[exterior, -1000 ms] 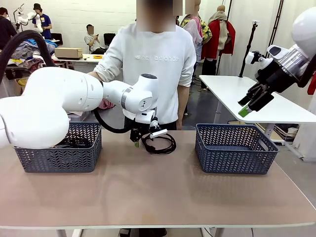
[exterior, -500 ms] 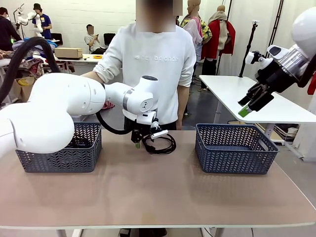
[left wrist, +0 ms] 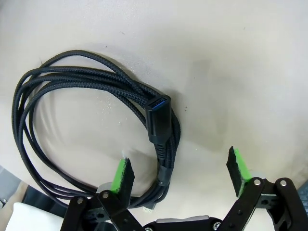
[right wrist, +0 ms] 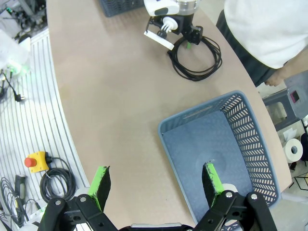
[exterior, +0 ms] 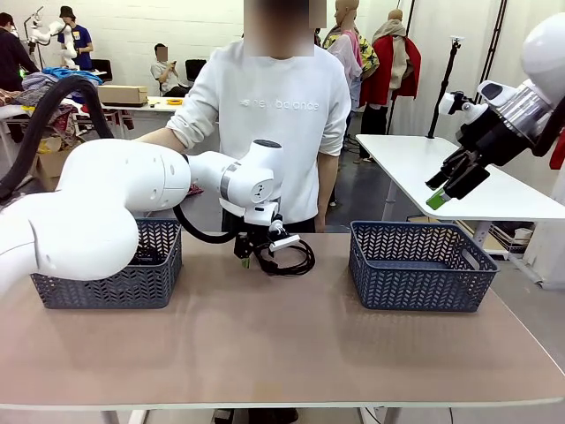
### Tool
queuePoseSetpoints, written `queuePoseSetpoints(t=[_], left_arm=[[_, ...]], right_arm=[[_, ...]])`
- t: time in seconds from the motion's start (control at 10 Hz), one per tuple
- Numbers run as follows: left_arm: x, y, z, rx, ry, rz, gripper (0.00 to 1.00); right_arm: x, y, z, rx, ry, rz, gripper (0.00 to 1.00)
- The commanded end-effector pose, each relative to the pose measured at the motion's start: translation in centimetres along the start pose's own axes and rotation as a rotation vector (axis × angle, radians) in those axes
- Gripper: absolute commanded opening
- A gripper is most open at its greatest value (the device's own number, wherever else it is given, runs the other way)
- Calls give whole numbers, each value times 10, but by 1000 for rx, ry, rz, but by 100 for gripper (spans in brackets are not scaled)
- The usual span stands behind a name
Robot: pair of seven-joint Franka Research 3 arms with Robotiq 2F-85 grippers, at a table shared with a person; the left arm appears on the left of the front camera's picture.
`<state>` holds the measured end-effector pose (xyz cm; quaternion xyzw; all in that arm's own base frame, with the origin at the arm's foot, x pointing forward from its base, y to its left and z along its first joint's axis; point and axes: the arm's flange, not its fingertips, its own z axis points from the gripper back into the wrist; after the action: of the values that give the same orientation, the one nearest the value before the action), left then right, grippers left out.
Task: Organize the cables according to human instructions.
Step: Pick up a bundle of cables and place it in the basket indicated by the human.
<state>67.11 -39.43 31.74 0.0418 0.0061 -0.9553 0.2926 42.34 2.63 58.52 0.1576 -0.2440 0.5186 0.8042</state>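
Observation:
One of the cables (exterior: 290,257), a black cord wound in a round coil, lies on the table's far middle in front of the person. My left gripper (exterior: 248,258) is down at the coil's left side. In the left wrist view the coil (left wrist: 72,79) and its chunky plug (left wrist: 158,115) lie on the tabletop, and the bundled strands run between my left gripper's (left wrist: 180,173) spread green pads (left wrist: 122,175) without being clamped. My right gripper (exterior: 439,196) hangs open, high at the right and above the right basket. From there the coil (right wrist: 195,57) shows far below.
A blue-grey basket (exterior: 106,284) stands at the left with dark cords inside, half hidden by my left arm. A second basket (exterior: 415,276) stands at the right, its rim (right wrist: 190,115) under my right gripper (right wrist: 156,185). The person stands at the far edge.
My left arm has swung its elbow a little and the gripper has settled slightly lower at the coil. The right arm has not moved.

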Motion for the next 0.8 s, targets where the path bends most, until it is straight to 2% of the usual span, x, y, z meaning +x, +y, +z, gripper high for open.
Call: queuePoseSetpoints(t=[0.0, 0.7], left_arm=[[-6, 13, 7, -12, -5, 9, 89], [-5, 15, 10, -10, -1, 9, 23]], right_arm=[[2, -1, 2, -3, 2, 0, 100], [2, -1, 2, -3, 2, 0, 100]])
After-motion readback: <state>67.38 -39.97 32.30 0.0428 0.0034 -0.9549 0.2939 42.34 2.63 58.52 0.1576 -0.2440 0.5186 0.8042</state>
